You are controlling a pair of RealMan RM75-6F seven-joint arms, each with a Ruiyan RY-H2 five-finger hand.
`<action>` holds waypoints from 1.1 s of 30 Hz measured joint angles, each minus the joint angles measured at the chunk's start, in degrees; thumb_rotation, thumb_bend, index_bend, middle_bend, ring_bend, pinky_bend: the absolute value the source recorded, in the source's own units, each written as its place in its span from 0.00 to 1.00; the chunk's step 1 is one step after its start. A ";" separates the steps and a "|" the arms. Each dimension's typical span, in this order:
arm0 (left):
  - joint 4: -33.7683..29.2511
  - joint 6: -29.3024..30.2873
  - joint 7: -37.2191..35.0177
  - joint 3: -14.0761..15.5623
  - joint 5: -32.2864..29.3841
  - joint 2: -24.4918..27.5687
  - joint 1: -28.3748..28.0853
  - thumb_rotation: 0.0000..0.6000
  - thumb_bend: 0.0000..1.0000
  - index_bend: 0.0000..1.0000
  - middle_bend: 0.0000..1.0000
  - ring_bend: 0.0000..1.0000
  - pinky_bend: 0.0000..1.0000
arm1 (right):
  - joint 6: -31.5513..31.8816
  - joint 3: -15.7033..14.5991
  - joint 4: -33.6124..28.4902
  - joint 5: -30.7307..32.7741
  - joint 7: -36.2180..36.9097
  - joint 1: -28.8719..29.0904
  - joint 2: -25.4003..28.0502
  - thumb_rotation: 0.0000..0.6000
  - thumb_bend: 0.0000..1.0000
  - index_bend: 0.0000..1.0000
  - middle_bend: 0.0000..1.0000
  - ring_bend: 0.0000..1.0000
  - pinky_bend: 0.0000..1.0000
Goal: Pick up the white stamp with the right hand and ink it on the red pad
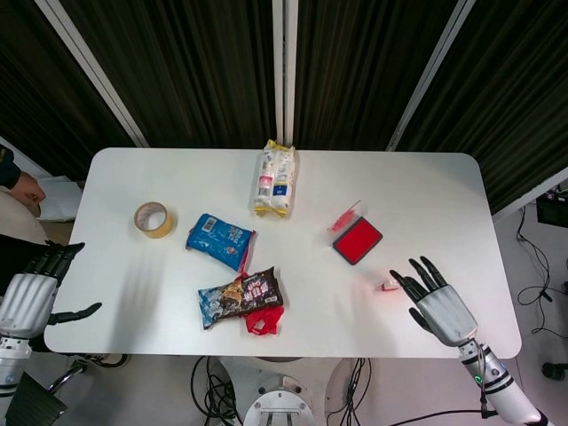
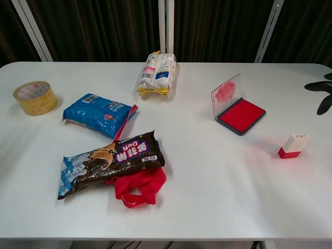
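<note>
The white stamp (image 2: 293,146) with its red base stands upright on the table, right of and nearer than the red ink pad (image 2: 241,115). The pad's clear lid (image 2: 226,93) stands open and is smeared with red. In the head view the stamp (image 1: 389,284) shows just off the fingertips of my right hand (image 1: 439,303), which hovers with fingers spread and holds nothing. Only dark fingertips of that right hand (image 2: 322,92) show at the chest view's right edge. My left hand (image 1: 31,293) hangs off the table's left front corner, fingers apart, empty.
A dark snack bag (image 2: 111,161) on a red bag (image 2: 139,188), a blue packet (image 2: 98,114), a tape roll (image 2: 35,97) and a yellow-white packet (image 2: 157,72) lie on the left and middle. A person's hand (image 1: 25,188) is by the left edge.
</note>
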 measured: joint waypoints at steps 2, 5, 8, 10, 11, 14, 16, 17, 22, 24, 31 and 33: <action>-0.06 0.07 0.05 0.06 -0.02 0.17 0.10 0.67 0.00 0.11 0.15 0.15 0.26 | -1.72 0.88 -1.01 1.27 -2.12 0.35 0.33 1.00 0.22 0.07 0.21 0.37 0.57; -0.09 0.18 -0.14 0.09 -0.22 0.33 0.29 0.68 0.00 0.11 0.15 0.15 0.26 | -6.16 2.40 -3.89 4.45 -7.28 1.35 1.10 1.00 0.21 0.14 0.26 0.69 0.93; 0.18 0.07 -0.53 0.18 -0.40 0.21 0.37 0.68 0.00 0.11 0.15 0.15 0.26 | -11.61 3.99 -7.42 8.64 -13.23 2.81 1.72 1.00 0.21 0.22 0.33 0.76 0.98; 0.42 -0.14 -0.76 0.23 -0.53 0.09 0.38 0.68 0.00 0.11 0.15 0.15 0.26 | -14.80 5.04 -8.99 11.53 -17.57 3.90 1.67 1.00 0.21 0.29 0.34 0.76 0.98; 0.59 -0.30 -0.85 0.26 -0.63 0.06 0.38 0.68 0.00 0.11 0.15 0.15 0.26 | -16.47 5.59 -9.67 13.24 -19.77 4.51 1.44 1.00 0.21 0.31 0.34 0.76 0.98; 0.85 -0.49 -1.10 0.20 -0.93 0.14 0.35 0.68 0.00 0.11 0.15 0.15 0.26 | -19.01 6.56 -10.81 16.23 -23.09 5.67 0.32 1.00 0.21 0.34 0.35 0.76 0.98; 1.01 -0.54 -1.35 0.12 -1.04 0.20 0.31 0.68 0.00 0.11 0.15 0.15 0.26 | -19.48 6.86 -10.98 17.08 -23.95 6.02 -0.54 1.00 0.21 0.35 0.36 0.77 0.98; 1.14 -0.57 -1.54 0.06 -1.08 0.20 0.27 0.68 0.00 0.11 0.15 0.15 0.26 | -19.54 6.94 -10.96 17.40 -24.22 6.08 -0.84 1.00 0.21 0.35 0.36 0.77 0.98; 1.82 -1.06 -2.22 0.08 -1.14 -0.09 0.05 0.68 0.00 0.11 0.15 0.15 0.26 | -19.75 7.16 -9.33 18.62 -24.13 6.32 -2.55 1.00 0.21 0.36 0.37 0.77 0.98; 2.05 -1.21 -2.38 0.14 -1.16 -0.19 0.00 0.68 0.00 0.11 0.15 0.15 0.26 | -19.96 7.14 -8.18 18.92 -23.48 6.44 -3.30 1.00 0.21 0.37 0.37 0.77 0.98; 2.45 -1.21 -2.77 0.13 -1.31 -0.20 0.05 0.67 0.00 0.11 0.15 0.15 0.26 | -20.60 6.84 -5.46 19.99 -22.36 6.69 -5.28 1.00 0.21 0.38 0.38 0.77 0.98; 2.51 -1.32 -2.83 0.16 -1.26 -0.27 -0.03 0.68 0.00 0.11 0.15 0.15 0.26 | -20.65 6.77 -4.65 20.10 -21.98 6.75 -5.94 1.00 0.21 0.39 0.39 0.77 0.98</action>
